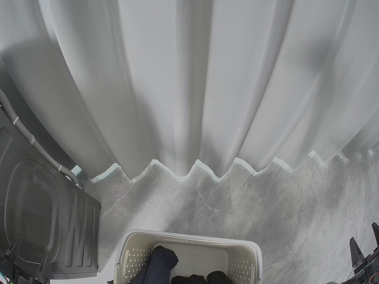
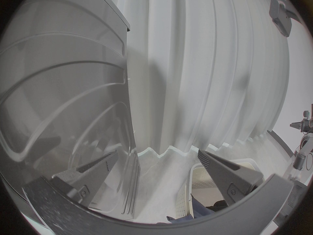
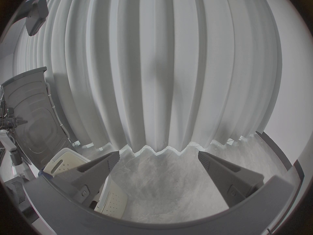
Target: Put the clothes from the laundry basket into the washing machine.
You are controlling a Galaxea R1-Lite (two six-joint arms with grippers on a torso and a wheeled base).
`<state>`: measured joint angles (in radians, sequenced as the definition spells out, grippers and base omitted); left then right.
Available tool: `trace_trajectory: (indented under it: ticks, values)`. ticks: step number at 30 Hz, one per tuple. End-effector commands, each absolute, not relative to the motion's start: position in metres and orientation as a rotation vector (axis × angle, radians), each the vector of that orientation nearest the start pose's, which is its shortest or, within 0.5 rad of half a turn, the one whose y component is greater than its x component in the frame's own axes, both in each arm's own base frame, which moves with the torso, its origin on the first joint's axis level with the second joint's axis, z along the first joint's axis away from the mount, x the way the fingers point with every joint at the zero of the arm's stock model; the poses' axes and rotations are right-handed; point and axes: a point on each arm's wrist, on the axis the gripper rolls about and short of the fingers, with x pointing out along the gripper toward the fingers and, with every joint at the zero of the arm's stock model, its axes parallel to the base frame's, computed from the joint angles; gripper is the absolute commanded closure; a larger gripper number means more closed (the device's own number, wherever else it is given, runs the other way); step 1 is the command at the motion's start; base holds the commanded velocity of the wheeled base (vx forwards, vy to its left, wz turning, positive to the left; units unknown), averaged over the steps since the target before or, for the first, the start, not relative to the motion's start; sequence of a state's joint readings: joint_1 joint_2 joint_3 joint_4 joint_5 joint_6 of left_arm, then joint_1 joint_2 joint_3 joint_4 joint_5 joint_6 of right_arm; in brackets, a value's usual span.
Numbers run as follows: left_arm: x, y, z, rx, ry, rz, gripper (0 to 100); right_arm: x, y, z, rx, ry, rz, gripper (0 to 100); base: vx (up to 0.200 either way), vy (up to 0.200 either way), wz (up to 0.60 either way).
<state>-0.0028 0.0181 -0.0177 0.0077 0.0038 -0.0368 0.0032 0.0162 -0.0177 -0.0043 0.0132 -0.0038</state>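
Note:
A white laundry basket stands on the floor at the bottom centre of the head view, with a dark navy garment and black clothes inside. The grey washing machine stands to its left, showing a side panel and a hose. My left gripper hangs open in front of that panel, holding nothing. In the left wrist view the left gripper spans machine and basket. My right gripper is open and empty at the lower right, well clear of the basket.
A white pleated curtain hangs across the back, reaching down to the grey marble floor. Bare floor lies beyond the basket and to its right. A grey drain hose runs along the machine's edge.

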Motion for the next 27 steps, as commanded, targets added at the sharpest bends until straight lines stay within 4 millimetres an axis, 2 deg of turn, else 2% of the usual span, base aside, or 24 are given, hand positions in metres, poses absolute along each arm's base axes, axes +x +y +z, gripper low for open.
trace_trajectory:
  ticks: [1,11,27]
  values:
    - [-0.0228,0.0002,0.0756,-0.037,0.008,0.002,0,-0.0228,0.0002,0.076,-0.005,-0.005,0.017,0,0.0,0.0,0.0]
    - [-0.0229,0.0002,0.0756,-0.037,0.006,0.002,0,-0.0228,0.0002,0.076,-0.006,-0.005,0.017,0,0.0,0.0,0.0]
    - [-0.0228,0.0002,0.0756,-0.035,0.008,0.002,0,-0.0228,0.0002,0.076,-0.006,-0.005,0.017,0,-0.2,0.0,0.0]
